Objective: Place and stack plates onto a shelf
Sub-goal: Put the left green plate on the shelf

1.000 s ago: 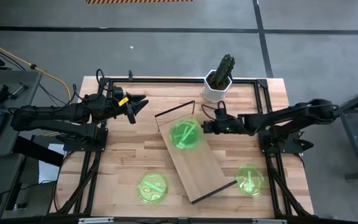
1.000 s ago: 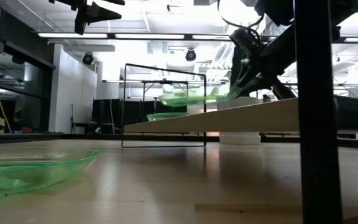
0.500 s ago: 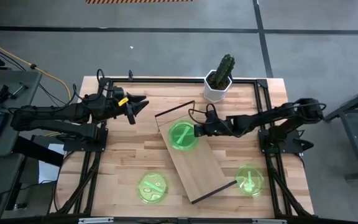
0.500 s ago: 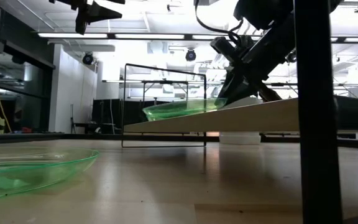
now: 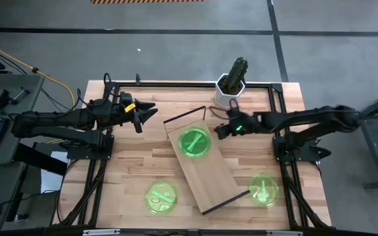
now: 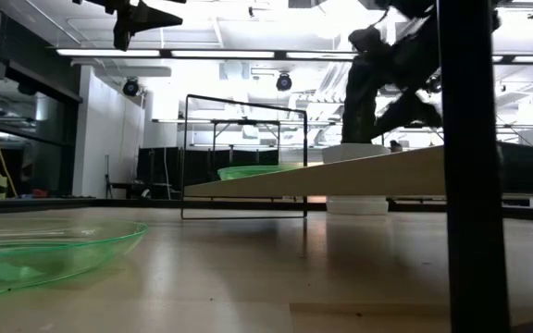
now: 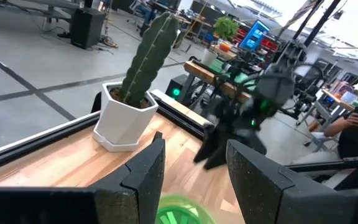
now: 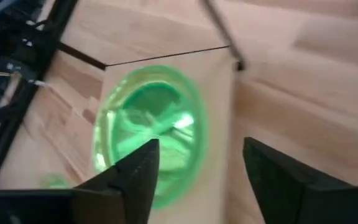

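The plates [image 5: 195,141] are now stacked at the shelf's [image 5: 209,172] far end, free of my grip; I am drawing my right gripper [image 5: 219,131] back, fingers spread, holding nothing. Two plates remain on the table; my left gripper [image 5: 146,111] is waiting open, far left.

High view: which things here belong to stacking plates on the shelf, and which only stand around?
Job: shelf; plates on shelf; plates on table and; right gripper, open beside the shelf.
Not part: cactus pot; left gripper, waiting.
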`<move>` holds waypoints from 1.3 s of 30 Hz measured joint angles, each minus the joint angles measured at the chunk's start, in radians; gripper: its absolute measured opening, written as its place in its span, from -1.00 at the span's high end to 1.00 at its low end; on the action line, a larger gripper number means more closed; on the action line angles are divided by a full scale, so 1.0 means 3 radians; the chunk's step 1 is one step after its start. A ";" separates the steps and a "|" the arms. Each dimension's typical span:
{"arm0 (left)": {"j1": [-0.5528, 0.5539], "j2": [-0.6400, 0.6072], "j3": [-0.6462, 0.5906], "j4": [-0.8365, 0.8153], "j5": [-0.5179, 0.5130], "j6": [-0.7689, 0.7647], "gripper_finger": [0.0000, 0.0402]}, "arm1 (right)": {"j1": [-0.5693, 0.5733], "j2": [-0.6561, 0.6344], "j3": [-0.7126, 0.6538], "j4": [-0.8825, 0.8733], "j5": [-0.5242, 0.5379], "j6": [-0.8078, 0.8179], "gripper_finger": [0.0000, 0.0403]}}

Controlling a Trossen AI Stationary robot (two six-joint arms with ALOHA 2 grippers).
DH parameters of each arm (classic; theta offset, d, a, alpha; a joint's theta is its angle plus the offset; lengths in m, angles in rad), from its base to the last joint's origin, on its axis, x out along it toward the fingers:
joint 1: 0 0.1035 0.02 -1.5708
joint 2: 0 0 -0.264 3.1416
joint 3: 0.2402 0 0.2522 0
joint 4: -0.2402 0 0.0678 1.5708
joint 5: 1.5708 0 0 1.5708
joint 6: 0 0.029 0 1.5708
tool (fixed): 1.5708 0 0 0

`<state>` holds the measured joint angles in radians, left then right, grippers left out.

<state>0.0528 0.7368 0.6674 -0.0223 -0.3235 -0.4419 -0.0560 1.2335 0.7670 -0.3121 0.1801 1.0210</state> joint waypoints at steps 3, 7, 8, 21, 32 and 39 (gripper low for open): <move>0.0000 0.0000 0.0000 -0.0006 -0.0001 0.0001 0.20 | -0.0017 -0.0343 0.0000 -0.0382 -0.0151 -0.0126 -0.16; 0.0000 -0.0001 0.0000 -0.0008 -0.0002 0.0000 0.20 | 0.0064 -0.0688 -0.0005 -0.0659 -0.0536 -0.0341 -0.17; 0.0000 -0.0001 0.0000 -0.0009 -0.0003 0.0000 0.20 | 0.0094 -0.0761 -0.0008 -0.0699 -0.0604 -0.0363 -0.17; -0.0001 0.0019 0.0000 0.0314 -0.0036 -0.0018 0.20 | 0.0211 -0.1046 -0.0011 -0.0785 -0.0638 -0.0963 -0.17; -0.0775 0.0910 0.0643 -0.0534 0.0684 -0.0371 0.28 | 0.0211 -0.1045 0.0016 -0.0695 -0.0777 -0.0903 -0.17; -0.1616 0.1639 0.0802 -0.1060 0.0792 -0.0158 0.35 | 0.0211 -0.1053 0.0019 -0.0198 -0.0722 -0.0409 -0.17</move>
<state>-0.4320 1.2287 0.9081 -0.3404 -0.0858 -0.4893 0.0074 0.9177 0.7727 -0.3714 -0.0366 0.8982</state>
